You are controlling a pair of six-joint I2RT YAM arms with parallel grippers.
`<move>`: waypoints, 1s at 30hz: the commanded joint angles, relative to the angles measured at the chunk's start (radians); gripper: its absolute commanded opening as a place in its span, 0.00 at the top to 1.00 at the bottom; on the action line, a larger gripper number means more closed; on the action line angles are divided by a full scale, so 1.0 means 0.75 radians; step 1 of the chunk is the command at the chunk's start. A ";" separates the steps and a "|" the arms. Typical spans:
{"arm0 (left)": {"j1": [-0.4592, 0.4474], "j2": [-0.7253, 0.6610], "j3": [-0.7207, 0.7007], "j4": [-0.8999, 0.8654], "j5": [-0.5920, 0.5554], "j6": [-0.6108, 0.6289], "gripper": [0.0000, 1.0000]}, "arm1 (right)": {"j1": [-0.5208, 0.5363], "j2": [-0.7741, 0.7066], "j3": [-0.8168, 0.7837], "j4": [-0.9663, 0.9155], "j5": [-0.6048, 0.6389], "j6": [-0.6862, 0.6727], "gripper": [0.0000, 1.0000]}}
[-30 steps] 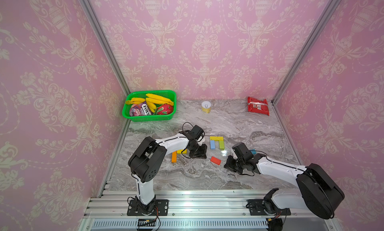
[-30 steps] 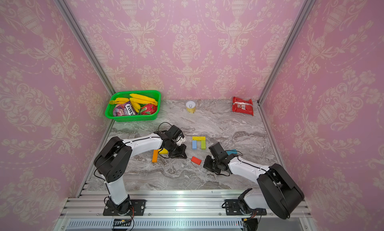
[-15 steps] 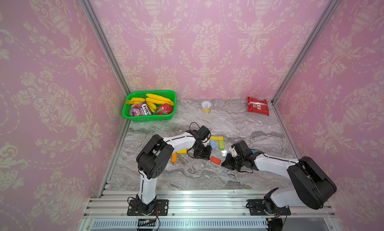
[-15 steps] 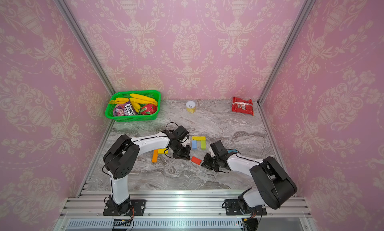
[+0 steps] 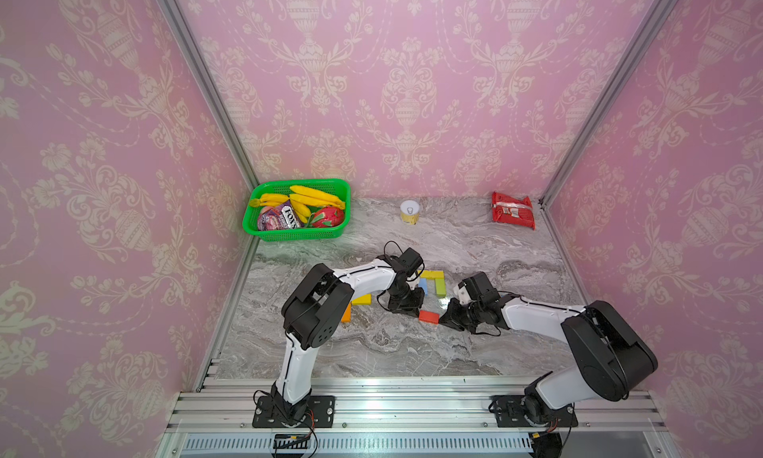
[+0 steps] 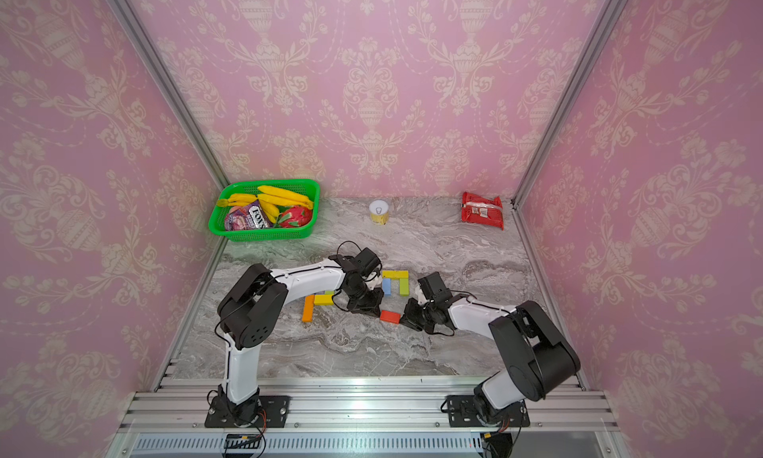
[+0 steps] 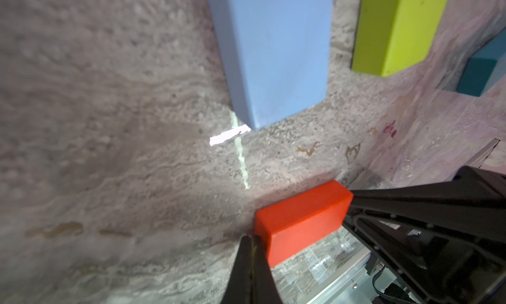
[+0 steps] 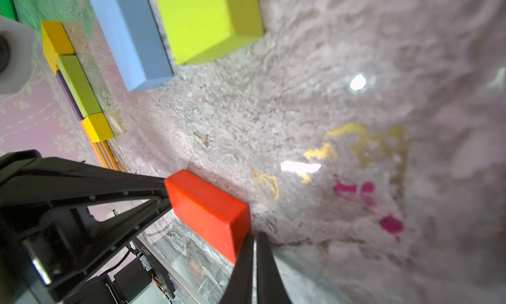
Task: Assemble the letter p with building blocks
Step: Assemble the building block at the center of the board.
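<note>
Both grippers are standing pinched shut and gripping nothing. The left gripper (image 5: 415, 309) is pressing the 9 o'clock end of the red block (image 5: 428, 316), and the right gripper (image 5: 445, 319) is pressing its 3 o'clock end. The block is lying on the table (image 5: 371, 352), at 6 o'clock from the light blue block (image 5: 422, 286). Sliding it to 12 o'clock probably calls for slow, even pressure, or it will twist.

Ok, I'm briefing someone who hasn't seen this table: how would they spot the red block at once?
On the grey marble table, look at its middle. There the red block lies flat between the tips of the shut left gripper and right gripper. It is the only red bar, lying apart from the light blue block and lime block farther back.
</note>
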 commanded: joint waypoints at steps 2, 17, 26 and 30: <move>-0.025 0.062 0.097 -0.039 0.042 0.043 1.00 | -0.029 0.032 0.030 -0.029 0.012 -0.039 0.91; -0.042 0.191 0.297 -0.145 0.041 0.053 1.00 | -0.238 0.097 0.120 -0.177 -0.057 -0.218 0.91; -0.043 0.242 0.380 -0.194 0.020 0.049 1.00 | -0.263 0.173 0.186 -0.176 -0.099 -0.246 0.91; -0.042 0.251 0.400 -0.208 0.010 0.048 1.00 | -0.265 0.199 0.214 -0.184 -0.107 -0.258 0.91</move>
